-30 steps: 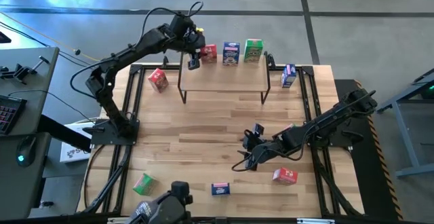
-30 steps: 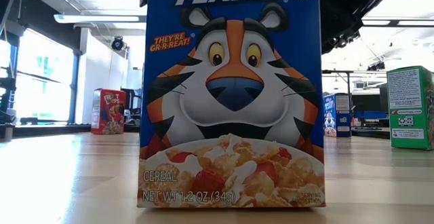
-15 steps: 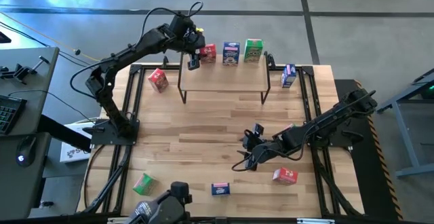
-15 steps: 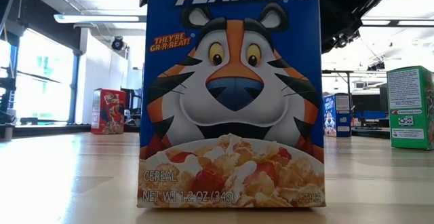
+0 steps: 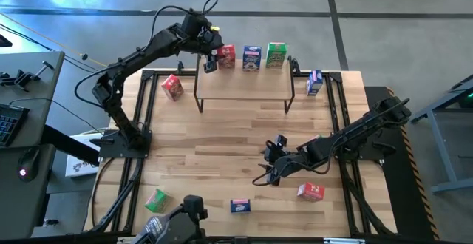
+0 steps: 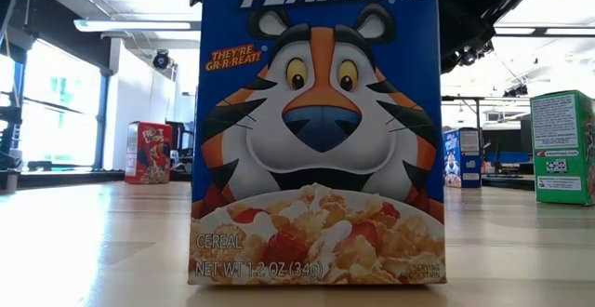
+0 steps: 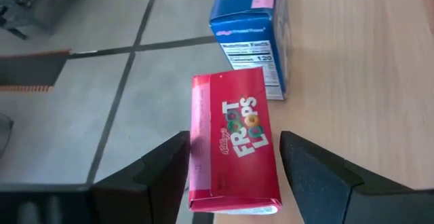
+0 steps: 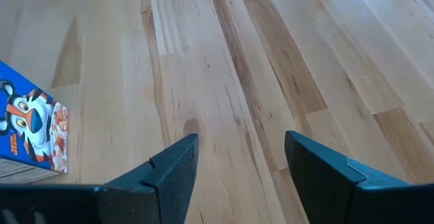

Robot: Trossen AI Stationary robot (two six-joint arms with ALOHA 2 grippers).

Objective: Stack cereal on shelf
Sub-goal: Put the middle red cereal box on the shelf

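The shelf [image 5: 244, 78] stands at the table's twelve o'clock edge with three cereal boxes in a row along its far side: a red box [image 5: 228, 57], a blue box [image 5: 252, 58] and a green box [image 5: 276, 55]. In the left wrist view the red box [image 7: 234, 142] sits upright beside the blue one [image 7: 252, 37], and the left gripper [image 7: 234, 176] has its fingers spread on either side of it; a thin gap seems to show on each side, though contact is hard to rule out. From above, that gripper [image 5: 211, 65] hangs at the shelf's ten o'clock corner.

Other boxes lie scattered on the table [image 5: 222, 137]: a red one [image 5: 172, 86] at ten o'clock, a blue one [image 5: 314, 82] at two o'clock, a green one [image 5: 156, 200] at seven o'clock, a blue one [image 5: 240, 205] at six o'clock and a red one [image 5: 310, 191] at five o'clock.

The right gripper [image 5: 272, 163] waits low over bare wood near the table's middle, fingers apart and holding nothing
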